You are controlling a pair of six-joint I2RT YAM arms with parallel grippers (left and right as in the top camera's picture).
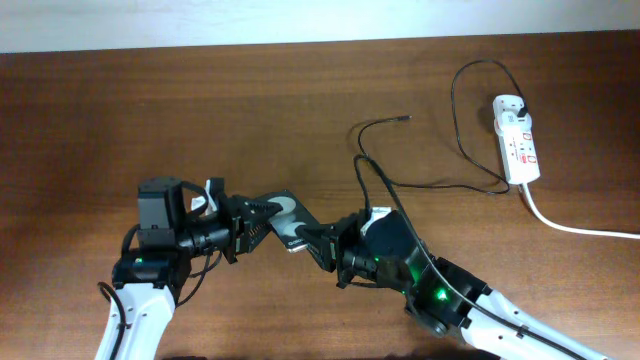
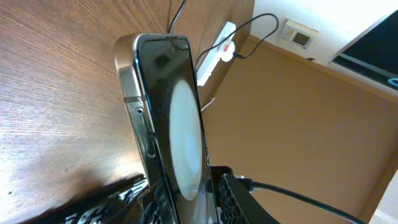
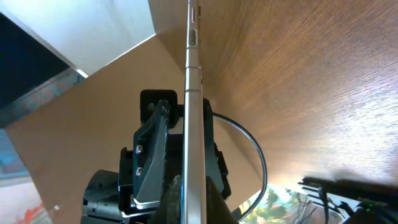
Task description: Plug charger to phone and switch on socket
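Note:
The phone (image 1: 287, 212) is held tilted above the table between both grippers. My left gripper (image 1: 258, 218) is closing on its left end and my right gripper (image 1: 320, 244) is shut on its right end. In the left wrist view the phone (image 2: 166, 112) shows its screen at a slant between the fingers of the left gripper (image 2: 202, 208). In the right wrist view its silver edge (image 3: 194, 87) rises from the right gripper (image 3: 194, 202). The charger cable (image 1: 470, 188) runs from the socket (image 1: 518, 140) across the table; its connector tip (image 1: 405, 118) lies free, far from the phone.
The socket's thick white cord (image 1: 575, 227) runs off to the right edge. A stretch of black cable passes beside my right arm (image 1: 440, 285). The socket (image 2: 217, 53) also shows far off in the left wrist view.

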